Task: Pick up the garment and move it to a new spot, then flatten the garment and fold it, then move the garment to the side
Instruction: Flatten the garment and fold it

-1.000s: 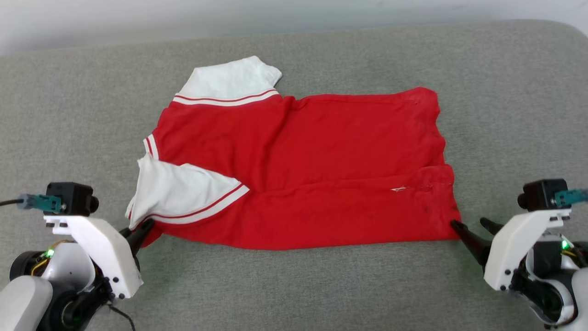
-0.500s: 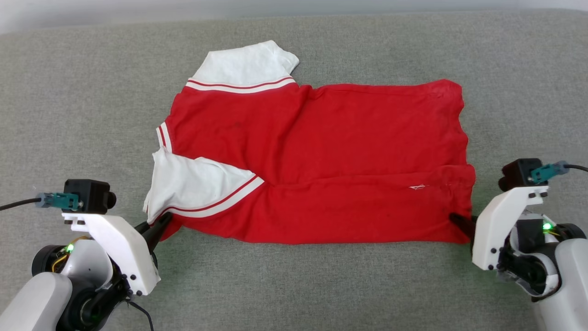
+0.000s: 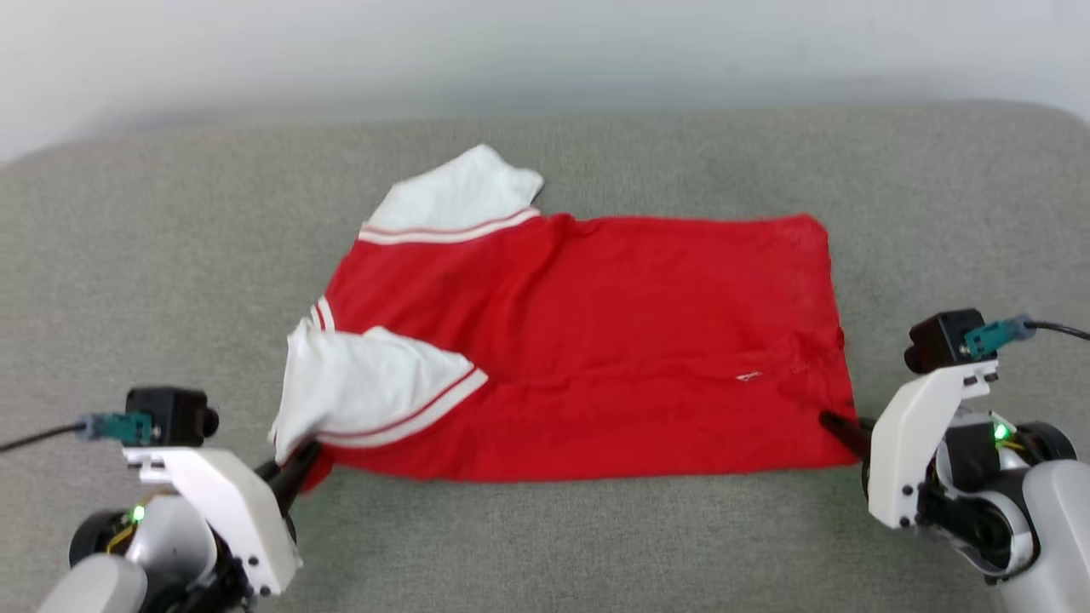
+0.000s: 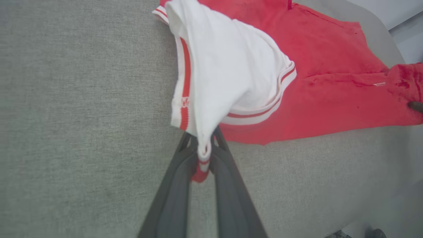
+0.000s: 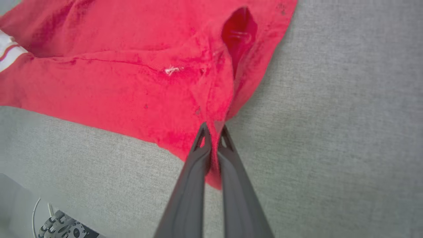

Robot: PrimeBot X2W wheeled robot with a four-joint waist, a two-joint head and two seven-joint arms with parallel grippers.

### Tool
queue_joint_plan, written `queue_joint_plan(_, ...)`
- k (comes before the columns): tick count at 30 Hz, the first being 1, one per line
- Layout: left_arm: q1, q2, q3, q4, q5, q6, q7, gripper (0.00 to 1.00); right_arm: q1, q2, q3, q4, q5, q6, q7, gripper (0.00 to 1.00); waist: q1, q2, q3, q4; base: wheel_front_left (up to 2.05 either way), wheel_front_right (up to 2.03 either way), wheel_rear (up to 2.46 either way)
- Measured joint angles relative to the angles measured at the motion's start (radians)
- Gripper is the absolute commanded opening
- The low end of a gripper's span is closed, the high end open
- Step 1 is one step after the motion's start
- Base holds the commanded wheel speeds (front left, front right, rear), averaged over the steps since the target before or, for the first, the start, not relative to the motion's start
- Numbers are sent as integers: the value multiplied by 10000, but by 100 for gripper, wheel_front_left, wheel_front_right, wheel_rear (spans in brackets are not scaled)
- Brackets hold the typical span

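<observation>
Garment (image 3: 596, 340) lay spread sideways across the middle of the head frame on the grey cushion (image 3: 170, 255), collar end to frame left, hem to frame right. Mostly flat. One long crease ran along its lower third. Near white sleeve (image 3: 375, 392) sat bunched and lifted at lower left; far sleeve (image 3: 460, 191) stuck out at upper centre.

Your left gripper (image 4: 202, 145), lower left of the head frame, was clamped on the sleeve corner: the wrist shot showed white-and-red cloth pinched between its jaws. Your right gripper (image 5: 213, 132), lower right, was closed on the hem corner, with red cloth nipped at its tips and the hem gaping open just beyond.

My read: relocation looked done and flattening mostly done, since the shirt lay open in one place. You held both near corners, placed either to pull it taut or to begin a fold up-frame. Fold not finished; move to the side not done. Mind the bunched sleeve, it may go in crooked
</observation>
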Motion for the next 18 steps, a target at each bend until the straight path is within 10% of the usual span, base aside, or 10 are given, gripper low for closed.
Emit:
queue_joint_plan(12, 2162, 58, -75, -263, -552, 610, 224, 0, 2065, -25, -589, -784, 180, 0, 690, 0, -1, 0, -1370, 80, 0, 0, 0)
queue_joint_plan(13, 2195, -29, -96, -163, -564, 642, 213, 0, 2211, 86, -665, -711, 180, 0, 711, 4, -1, 0, -1390, 70, 0, 0, 0)
queue_joint_plan(14, 2193, -148, -107, -8, -667, 656, 217, 0, 2330, 153, -665, -591, 148, 0, 815, 45, -1, 0, -1393, 56, 0, 0, 0)
queue_joint_plan(15, 2192, -251, -180, 128, -828, 570, 303, 58, 2449, 174, -635, -510, 54, -2, 796, 100, -1, 0, -1389, 44, 0, 0, 0)
queue_joint_plan(16, 2181, -360, -253, 259, -867, 502, 314, 100, 2496, 232, -660, -443, 25, -2, 648, 100, -1, 0, -1381, 31, 0, 0, 0)
queue_joint_plan(18, 1977, -502, -263, 589, -767, 491, 130, 100, 2497, 288, -623, -403, -10, -2, 410, 100, -1, 0, -1351, -7, 0, 0, 0)
